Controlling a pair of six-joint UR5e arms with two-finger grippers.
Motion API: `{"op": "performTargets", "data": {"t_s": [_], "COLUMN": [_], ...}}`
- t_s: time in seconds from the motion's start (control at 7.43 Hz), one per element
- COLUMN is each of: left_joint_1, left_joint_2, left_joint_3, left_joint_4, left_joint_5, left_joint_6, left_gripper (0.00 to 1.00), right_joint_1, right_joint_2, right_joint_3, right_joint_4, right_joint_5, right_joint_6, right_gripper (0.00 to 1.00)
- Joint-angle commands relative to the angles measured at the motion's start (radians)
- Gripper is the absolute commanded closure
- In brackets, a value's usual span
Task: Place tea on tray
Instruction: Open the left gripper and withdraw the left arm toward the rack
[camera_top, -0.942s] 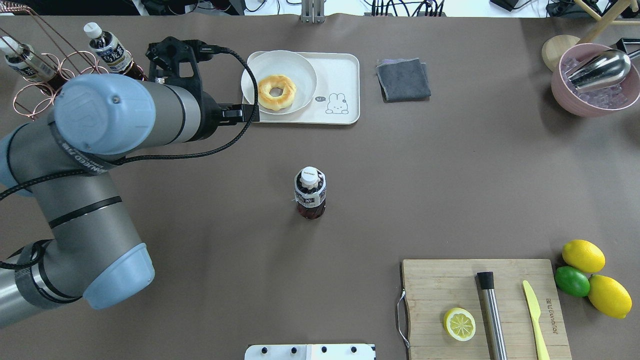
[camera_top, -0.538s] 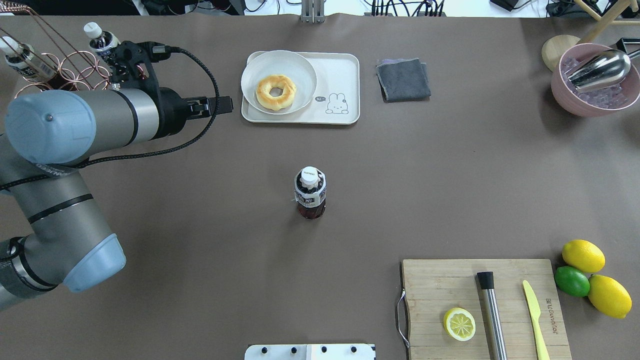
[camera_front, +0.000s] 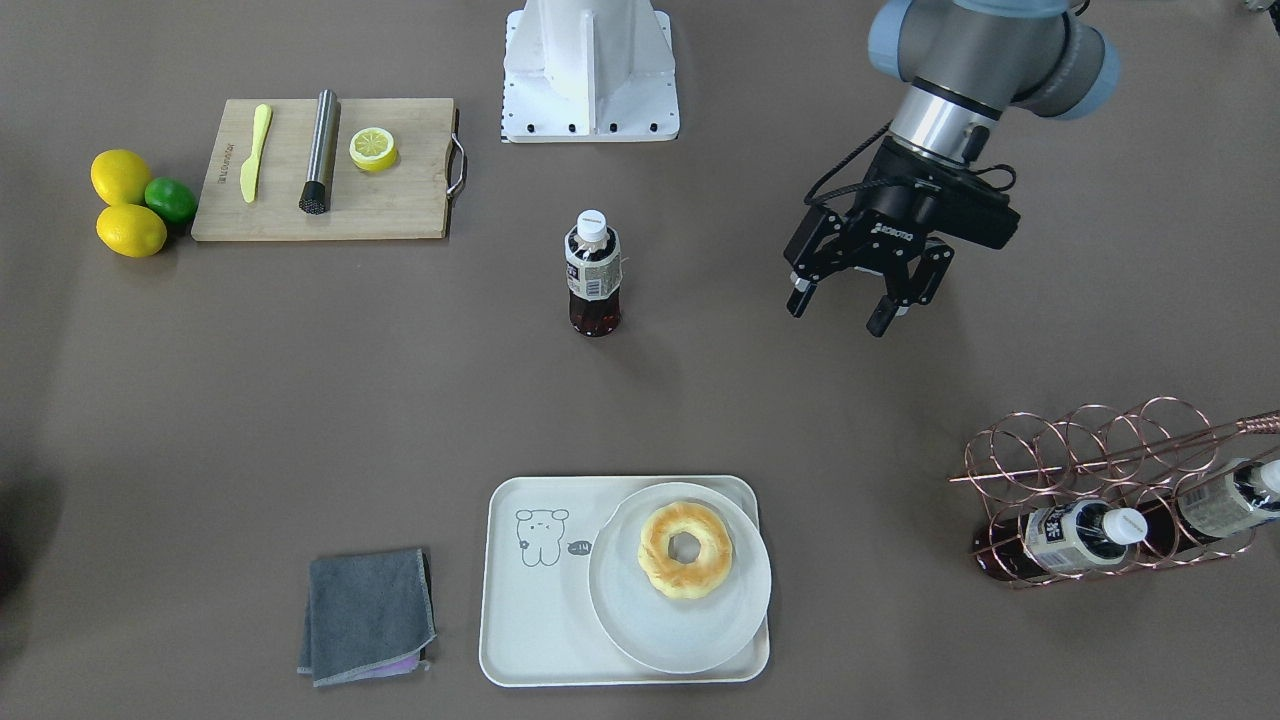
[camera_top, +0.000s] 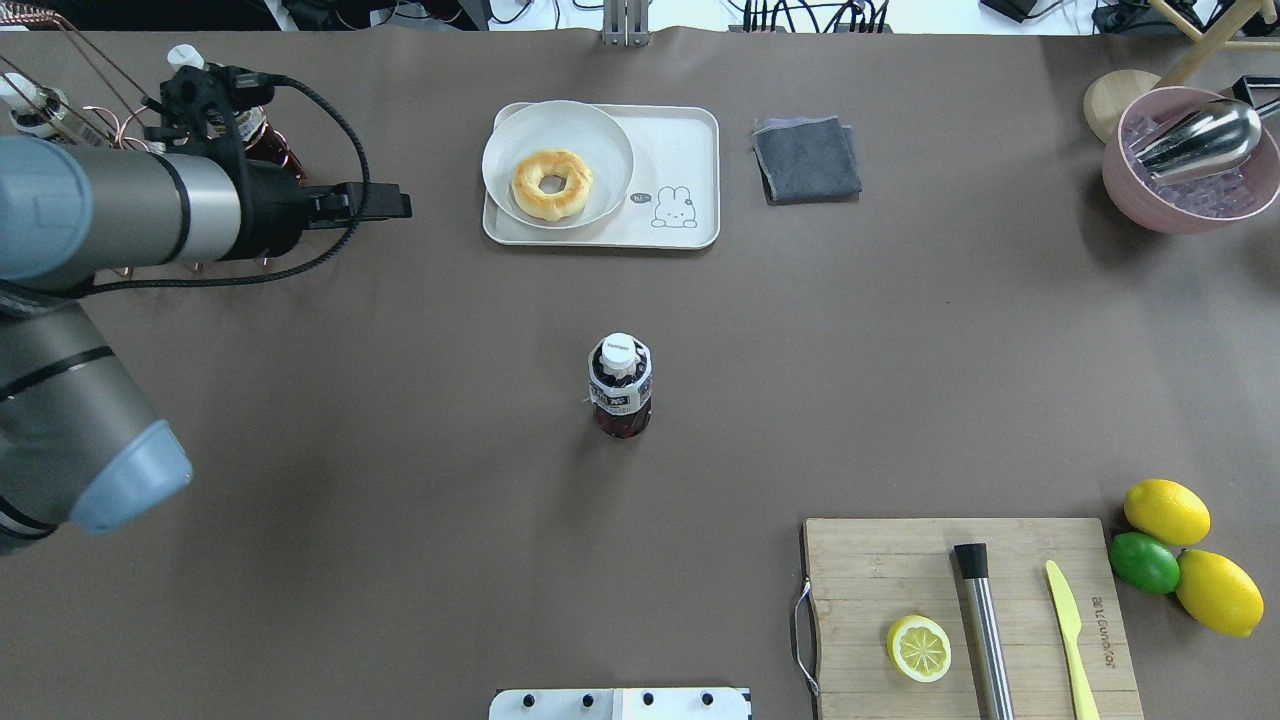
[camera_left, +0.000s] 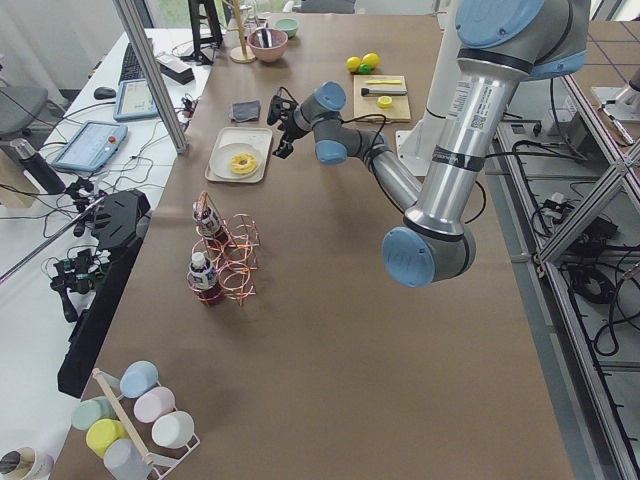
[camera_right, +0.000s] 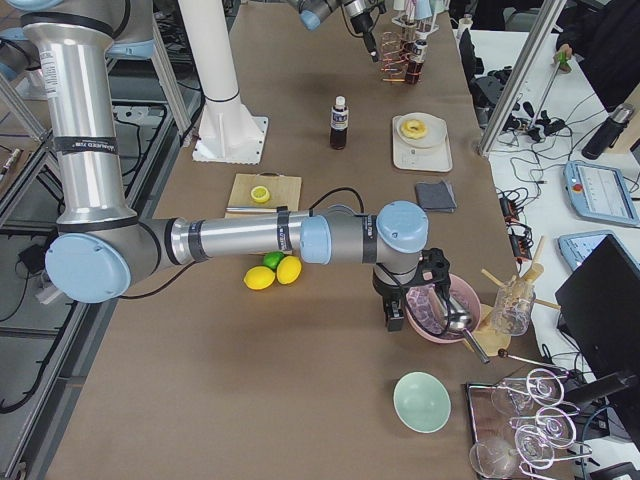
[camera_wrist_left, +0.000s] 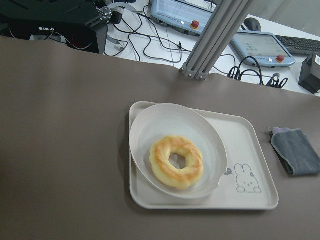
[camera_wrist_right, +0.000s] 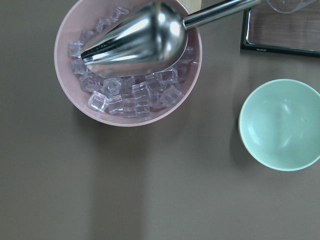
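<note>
The cream tray (camera_top: 690, 140), half taken by a doughnut plate (camera_top: 600, 125), has bare room at its line-drawing end. The left end effector (camera_front: 838, 315), spread and empty, should grip the upright tea bottle (camera_top: 620, 385) mid-surface around its label.

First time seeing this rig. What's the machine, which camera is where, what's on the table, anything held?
Two robot arms work at a brown table, each ending in a two-finger gripper. Four fixed cameras watch: one overhead behind the robot, one facing it, one at each table end. Two more sit on the wrists. A small clear plastic bottle of dark tea stands upright mid-table, untouched. A cream-white rectangular tray carries a round white plate with a doughnut. A copper wire rack holds two similar bottles. The left gripper is open and empty. The right gripper hangs beside a pink bowl of ice; whether it is open cannot be told.
</note>
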Motion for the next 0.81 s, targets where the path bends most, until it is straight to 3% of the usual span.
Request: {"op": "performTargets", "data": {"t_s": [0.0,0.27,0.67], "left_joint_1": [-0.314,-0.448,-0.597], "left_joint_2": [0.185,0.305,0.396], "left_joint_3": [0.025,0.043,0.045], "left_joint_4": [0.008,0.044,0.138], "left_joint_5": [-0.543,-0.564,-0.618], "left_joint_6": [0.352,0.651,0.819], "left_gripper": [0.02,0.02,0.02], "right_joint_1": [-0.034,-0.170,-0.476], "right_joint_2": [0.004,0.029,0.165], "right_joint_3": [0.041,0.194,0.389], "right_joint_4": [-0.002,-0.012,-0.011], "right_joint_5": [0.049,0.062,0.019], "right_joint_6": [0.004,0.250,0.776], "right_gripper": [0.00,0.00,0.00]}}
